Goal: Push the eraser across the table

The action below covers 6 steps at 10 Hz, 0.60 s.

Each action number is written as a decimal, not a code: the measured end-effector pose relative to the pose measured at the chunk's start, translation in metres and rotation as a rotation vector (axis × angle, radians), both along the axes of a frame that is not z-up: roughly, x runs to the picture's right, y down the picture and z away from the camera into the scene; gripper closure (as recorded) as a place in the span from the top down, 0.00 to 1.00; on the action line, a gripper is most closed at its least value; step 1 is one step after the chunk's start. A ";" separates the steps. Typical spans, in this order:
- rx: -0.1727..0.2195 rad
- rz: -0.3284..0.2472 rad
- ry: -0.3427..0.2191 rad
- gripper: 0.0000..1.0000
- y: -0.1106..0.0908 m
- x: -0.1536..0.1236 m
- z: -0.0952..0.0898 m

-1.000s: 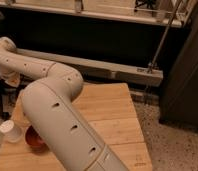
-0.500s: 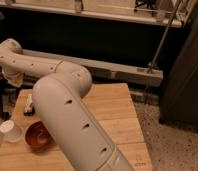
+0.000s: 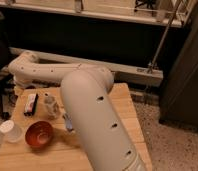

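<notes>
At the 10 o'clock sector of the bench (image 3: 121, 107), near the far-left corner, the eraser (image 3: 31, 103) lay flat with its long axis running from 12 to 6 o'clock. The claw (image 3: 19, 89) hung below the wrist at roughly 10 o'clock from the eraser and near it. Contact between the two could not be confirmed. Whether the claw was spread or pressed together could not be told from this view.

Change noted: over the preceding second the upper arm link (image 3: 92, 120) had swung toward 3 o'clock. The wrist had come in from the 9 o'clock side toward the bench corner. This uncovered the left half of the bench. The eraser occupied the same position as half a second earlier, so no displacement had been produced.

Consequence for the task: the stage was judged to be approach, with the push not yet started.

Obstructions around the eraser:
- A pale upright object (image 3: 51, 106) stood just beside it at 3 o'clock.
- A red bowl (image 3: 39, 134) sat near it at 6 o'clock.
- A clear cup (image 3: 11, 131) stood at 7 o'clock.
- An orange-and-blue item (image 3: 68, 121) lay at 4 o'clock.

A stroke toward 3 o'clock would probably meet the pale object first. A stroke toward 6 o'clock would probably meet the bowl.
</notes>
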<state>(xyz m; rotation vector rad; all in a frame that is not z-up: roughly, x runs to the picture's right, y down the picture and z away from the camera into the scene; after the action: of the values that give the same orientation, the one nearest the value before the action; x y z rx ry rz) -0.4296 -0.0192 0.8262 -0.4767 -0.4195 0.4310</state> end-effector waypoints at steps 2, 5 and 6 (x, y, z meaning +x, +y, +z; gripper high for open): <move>0.063 -0.013 -0.019 0.29 -0.020 -0.003 0.006; 0.107 -0.068 -0.067 0.02 -0.033 -0.025 0.011; 0.098 -0.089 -0.091 0.00 -0.028 -0.037 0.013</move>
<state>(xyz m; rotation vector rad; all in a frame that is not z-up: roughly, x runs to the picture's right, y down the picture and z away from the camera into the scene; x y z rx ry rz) -0.4669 -0.0469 0.8395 -0.4193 -0.5025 0.3019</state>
